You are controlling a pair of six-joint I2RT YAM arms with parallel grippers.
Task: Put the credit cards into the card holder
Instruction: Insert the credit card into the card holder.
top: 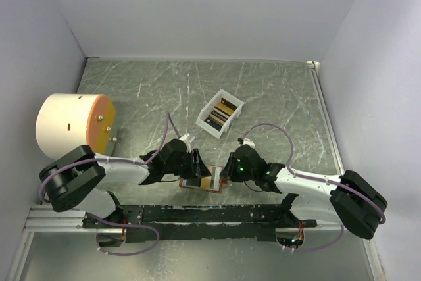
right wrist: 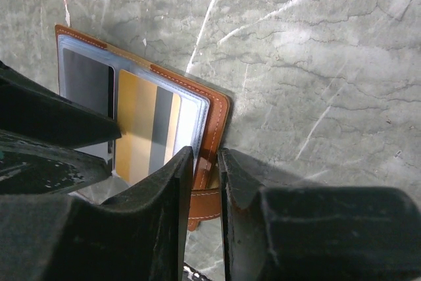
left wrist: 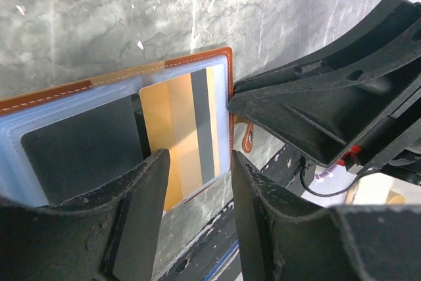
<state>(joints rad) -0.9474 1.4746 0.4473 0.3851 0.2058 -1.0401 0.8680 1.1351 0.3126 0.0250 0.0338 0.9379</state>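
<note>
So the card holder [top: 200,181] is lying open right at the middle of the counter's [top: 276,97] near edge, with a gold striped card [left wrist: 172,129] and a black card [left wrist: 79,149] already sitting in its clear pockets. The right gripper [right wrist: 205,157] looks pinched tight on the brown leather edge by the snap tab. The left gripper [left wrist: 197,162] is about half open, straddling the holder's side edge and gripping nothing. A white box [top: 220,112] with more cards sits mid-counter.

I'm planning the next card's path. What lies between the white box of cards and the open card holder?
Both grippers and a strip of bare marbled tabletop, as the top view shows, separate the white box from the card holder.
</note>
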